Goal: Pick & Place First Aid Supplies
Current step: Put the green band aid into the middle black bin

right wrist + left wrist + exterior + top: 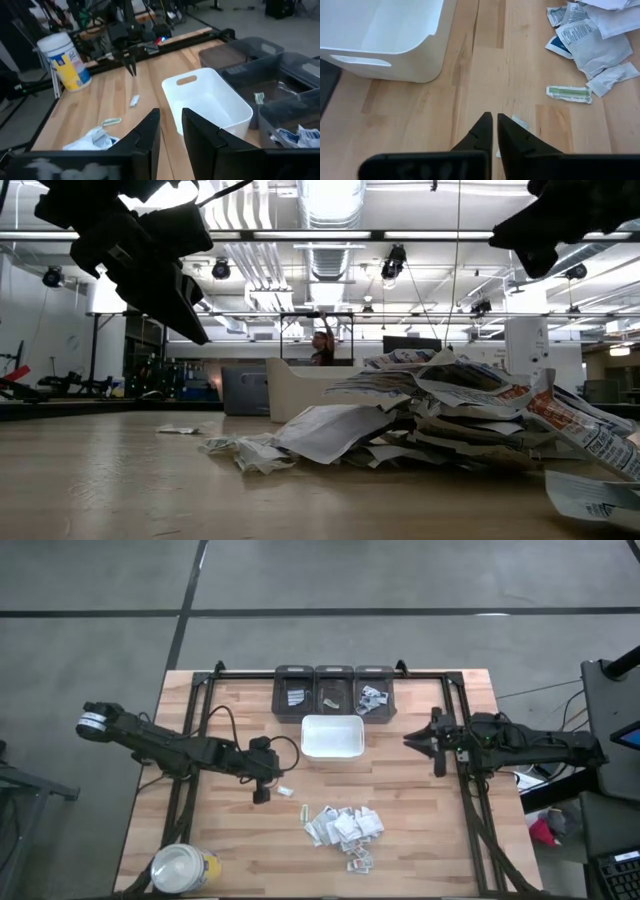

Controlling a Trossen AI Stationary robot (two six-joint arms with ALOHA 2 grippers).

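Paper-thin, light, limp packet [285, 790] lies flat near the white tray [332, 737]; left gripper [261, 796], fingers nearly clenched, empty, should pinch its edge

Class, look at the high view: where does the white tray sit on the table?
The white tray sits at the table's middle, just in front of the three dark bins, with the packet pile nearer the table's front edge.

A light wooden table [420, 840] carries a white tray [331, 737] near three dark bins [334, 691], a heap of packets [345, 827], one stray packet [285, 791], a green-printed sachet [305, 811], and a yellow jar [183, 869].
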